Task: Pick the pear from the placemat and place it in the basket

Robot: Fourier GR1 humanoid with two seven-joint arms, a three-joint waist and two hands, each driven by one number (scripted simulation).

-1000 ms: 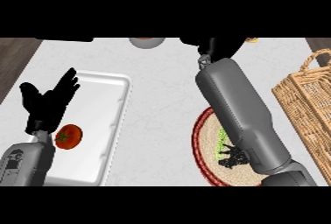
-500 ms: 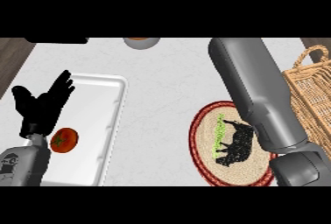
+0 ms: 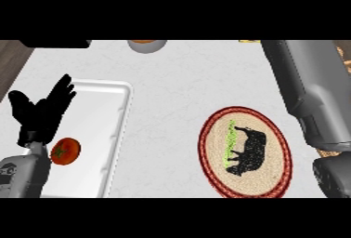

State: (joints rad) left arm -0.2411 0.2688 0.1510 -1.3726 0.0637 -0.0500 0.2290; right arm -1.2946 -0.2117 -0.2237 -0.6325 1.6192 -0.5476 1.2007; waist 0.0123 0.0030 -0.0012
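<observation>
A round woven placemat [image 3: 274, 139] with a red rim lies on the counter at the right. A black bull is pictured on it, and a thin green strip shows at its left side. My right hand [image 3: 248, 151] is out of view, and its grey forearm comes down the right edge. A sliver of the wicker basket [image 3: 334, 153] peeks out behind that forearm. At the far left my left hand [image 3: 41, 114] rests open with its fingers up.
A white tray [image 3: 113, 135] sits at the left with a red tomato [image 3: 66, 151] in it, next to my left hand. A small bowl [image 3: 146, 45] stands at the counter's far edge. Bare counter lies between the tray and the placemat.
My right hand has moved out of view. The right forearm swung toward the right edge. The left hand stayed in place.
</observation>
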